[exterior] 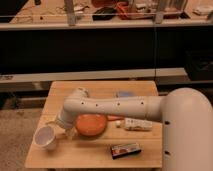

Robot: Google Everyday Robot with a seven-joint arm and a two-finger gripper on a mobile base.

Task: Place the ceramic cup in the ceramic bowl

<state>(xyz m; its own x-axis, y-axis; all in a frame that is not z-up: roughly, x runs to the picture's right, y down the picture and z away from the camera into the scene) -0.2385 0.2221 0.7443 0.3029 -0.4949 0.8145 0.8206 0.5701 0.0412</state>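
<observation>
The white ceramic cup (pixel 45 137) stands on the wooden table (pixel 100 155) near its front left corner. The orange-brown ceramic bowl (pixel 91 125) sits to the right of the cup, near the table's middle. My white arm reaches from the right across the table, over the back of the bowl. My gripper (pixel 58 126) is at the arm's left end, between cup and bowl, right at the cup's upper right rim. I cannot tell whether it touches the cup.
A white tube-like item (pixel 137 124) lies right of the bowl. A dark flat packet (pixel 125 149) lies near the front edge. A small blue thing (pixel 124 94) sits at the back. A dark shelf unit (pixel 105 50) stands behind the table.
</observation>
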